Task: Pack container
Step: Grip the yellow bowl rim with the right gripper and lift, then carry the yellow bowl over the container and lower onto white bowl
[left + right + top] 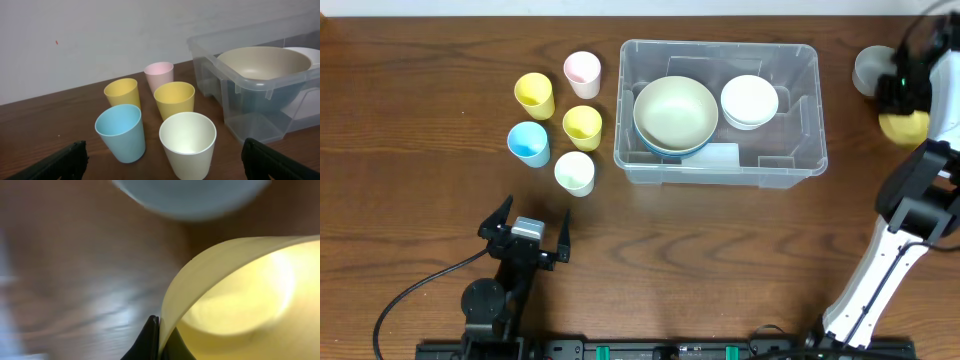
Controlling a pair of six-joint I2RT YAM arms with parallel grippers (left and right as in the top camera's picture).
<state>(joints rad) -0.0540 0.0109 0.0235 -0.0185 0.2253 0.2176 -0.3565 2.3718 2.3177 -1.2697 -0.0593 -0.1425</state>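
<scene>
five cups [582, 124] stand just ahead of the left claw [535, 212], which is spread wide; the container [790, 160], ahead and to its right, holds a beige bowl [675, 112] and a white bowl [750, 100]; beyond it the right claw [159, 332] pinches a yellow bowl [235, 300] by the rim, with a grey bowl [868, 68] just beside

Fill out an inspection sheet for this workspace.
Surface: brown wooden table.
Job's things: container holds beige bowl and white bowl; five cups left of it; grey bowl right of it.
Clutter: nothing seen.
Grippers: left gripper open, empty, near the cups; right gripper shut on yellow bowl rim.
Cables: black cable by left arm base.
Surroundings: pale wall behind table.
</scene>
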